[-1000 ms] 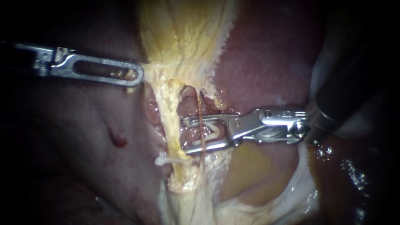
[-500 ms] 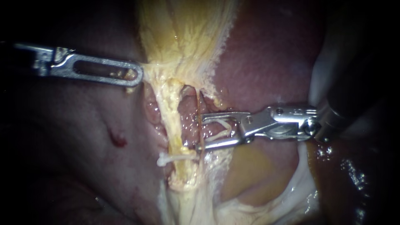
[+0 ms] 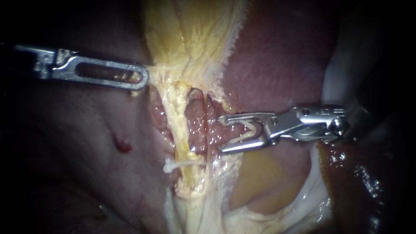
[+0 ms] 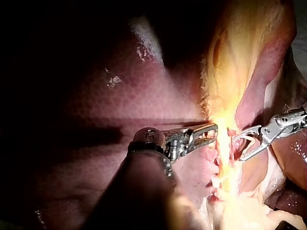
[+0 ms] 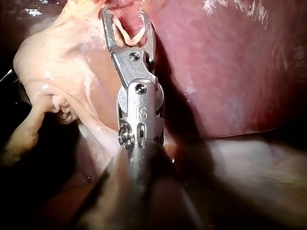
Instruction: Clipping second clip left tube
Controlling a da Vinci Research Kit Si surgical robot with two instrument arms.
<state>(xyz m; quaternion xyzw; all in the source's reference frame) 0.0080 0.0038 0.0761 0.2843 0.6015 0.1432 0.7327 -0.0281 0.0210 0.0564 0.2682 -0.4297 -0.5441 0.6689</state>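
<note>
Endoscope view: my left instrument (image 3: 145,79) is clenched on a fold of yellow tissue (image 3: 190,39), which pulls taut toward its tip. The left tube (image 3: 181,130) runs as a yellowish strand just past that tip. A white clip (image 3: 175,165) sits across the tube, further along it from that grip. My right instrument (image 3: 220,134) has its jaws spread wide, and an open clip (image 3: 245,131) is cradled between them, touching both. Its tips stand clear of the left tube. A thin reddish tube (image 3: 208,130) lies just ahead of the tips, between them and the left tube. The liver (image 3: 281,65) lies behind the right instrument.

Left wrist view: my left instrument (image 4: 213,128) has its jaws pressed together at the edge of the glaring yellow tissue (image 4: 240,43). The left tube (image 4: 223,143) is right ahead of its tip. My right instrument (image 4: 238,143) faces it from the far side of the tube, spread and not touching it.

Right wrist view: my right instrument (image 5: 124,13) has its jaws apart, with the open clip (image 5: 130,34) bridging them. The liver (image 5: 230,72) is on one side and pale tissue (image 5: 53,62) on the other. I cannot make out the left tube here.
</note>
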